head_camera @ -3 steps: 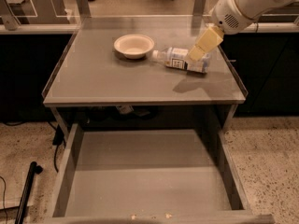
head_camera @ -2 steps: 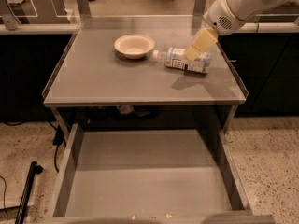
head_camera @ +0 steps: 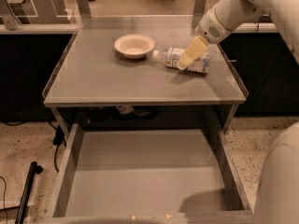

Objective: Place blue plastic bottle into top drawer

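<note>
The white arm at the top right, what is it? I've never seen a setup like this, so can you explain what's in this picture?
That is a robot arm, one arm on a mobile base, ending in a pincer for grasping. There is only one view, looking down at the table from the front; where the camera is mounted is not known. On the grey table sit a cream bowl and, to its right, the blue plastic bottle lying on its side. The pincer hangs right at the bottle; it is open and not gripping it. Below, the top drawer is pulled open, and the bottle should go there.
</note>
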Robot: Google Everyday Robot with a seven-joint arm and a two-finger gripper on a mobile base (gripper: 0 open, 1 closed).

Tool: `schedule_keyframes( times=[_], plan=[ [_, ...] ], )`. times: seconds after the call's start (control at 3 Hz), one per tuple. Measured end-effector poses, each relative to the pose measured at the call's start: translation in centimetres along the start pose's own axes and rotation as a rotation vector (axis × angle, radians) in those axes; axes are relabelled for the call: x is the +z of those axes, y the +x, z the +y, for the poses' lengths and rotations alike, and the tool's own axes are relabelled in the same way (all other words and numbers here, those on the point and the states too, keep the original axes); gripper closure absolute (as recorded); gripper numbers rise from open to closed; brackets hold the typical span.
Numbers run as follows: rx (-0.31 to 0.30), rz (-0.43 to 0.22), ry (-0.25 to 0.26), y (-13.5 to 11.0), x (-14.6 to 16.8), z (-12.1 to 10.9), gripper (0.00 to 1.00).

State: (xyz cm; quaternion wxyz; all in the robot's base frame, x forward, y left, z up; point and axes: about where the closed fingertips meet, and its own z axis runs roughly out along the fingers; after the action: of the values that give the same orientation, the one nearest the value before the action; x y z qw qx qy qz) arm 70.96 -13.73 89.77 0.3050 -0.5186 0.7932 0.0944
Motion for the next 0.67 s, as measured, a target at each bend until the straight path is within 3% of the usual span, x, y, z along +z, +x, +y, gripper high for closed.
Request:
schedule_keyframes(
  times=[0.67],
  plan=[
    [0.027, 0.026, -0.056, 1.1, 3.8, -0.4, 0.00]
  ],
)
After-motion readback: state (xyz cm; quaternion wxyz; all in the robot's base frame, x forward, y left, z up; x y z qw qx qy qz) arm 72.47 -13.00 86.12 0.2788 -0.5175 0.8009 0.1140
